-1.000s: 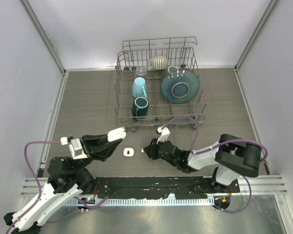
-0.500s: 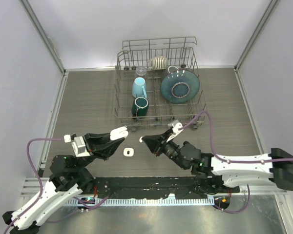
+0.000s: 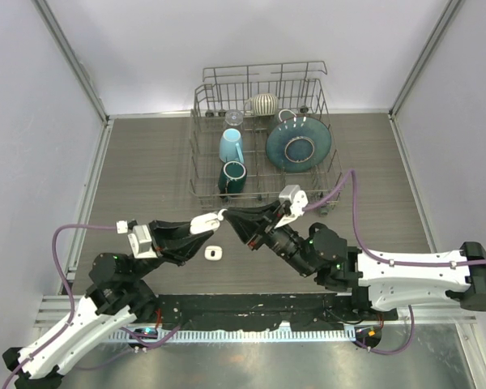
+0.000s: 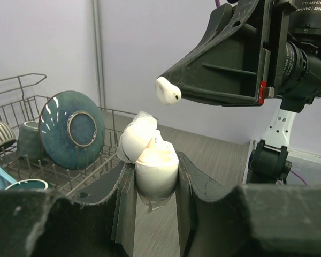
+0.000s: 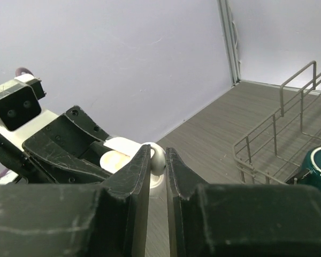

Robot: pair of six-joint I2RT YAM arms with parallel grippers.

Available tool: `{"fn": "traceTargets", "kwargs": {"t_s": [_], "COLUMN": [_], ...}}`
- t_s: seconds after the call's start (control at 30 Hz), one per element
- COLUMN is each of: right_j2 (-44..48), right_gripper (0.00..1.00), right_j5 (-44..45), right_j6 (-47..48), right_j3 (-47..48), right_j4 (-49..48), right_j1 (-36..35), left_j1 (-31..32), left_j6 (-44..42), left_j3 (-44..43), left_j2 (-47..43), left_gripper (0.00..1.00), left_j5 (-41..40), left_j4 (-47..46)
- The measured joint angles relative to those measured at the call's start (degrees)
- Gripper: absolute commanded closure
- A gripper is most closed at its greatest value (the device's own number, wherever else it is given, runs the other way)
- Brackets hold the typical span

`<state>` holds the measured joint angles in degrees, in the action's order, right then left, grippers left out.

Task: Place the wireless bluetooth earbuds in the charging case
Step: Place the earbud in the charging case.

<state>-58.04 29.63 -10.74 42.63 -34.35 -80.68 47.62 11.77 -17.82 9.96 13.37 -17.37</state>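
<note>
Earbud glossy white plastic; charging case smooth white plastic; rack wire metal; table matt wood-grain.

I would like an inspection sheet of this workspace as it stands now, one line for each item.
Surface: grey wood-grain table; one small white item lies loose near the arms, kind unclear.
Job's things: open white charging case held off the table; one earbud just above it, not yet in.
Clutter: wire dish rack holding a teal plate, a light blue cup and a dark mug.
Pincers: left pincer shut on the charging case; right pincer shut on the earbud.
Cables: purple cables loop free along both arms.
Surroundings: plain pale walls; nothing else seen.
</note>
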Motion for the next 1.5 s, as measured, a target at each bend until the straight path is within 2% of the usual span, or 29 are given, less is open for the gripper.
{"fn": "traceTargets", "kwargs": {"t_s": [0.37,0.77,1.5], "right_j2": [-6.05,-9.88,-14.43], "right_gripper": [0.99,0.99,0.99], "right_j5": [-3.8,-4.17,6.67], "right_j6": [2.8,4.92,13.68], "right_j3": [2.73,4.76,3.96], "right_j4": [-0.55,-1.77,-13.33], "right_j1": [-2.1,-2.69,-7.37], "left_j1": [0.0,0.0,-0.04], "left_j6": [0.02,0.13,2.45], "left_j3": [0.0,0.0,1.66], "left_j2": [1.81,2.69,3.32], "left_gripper": [1.0,1.0,1.0], "left_j5": [1.66,2.25,2.01], "left_j4": [-0.44,-1.31,-6.8]}}
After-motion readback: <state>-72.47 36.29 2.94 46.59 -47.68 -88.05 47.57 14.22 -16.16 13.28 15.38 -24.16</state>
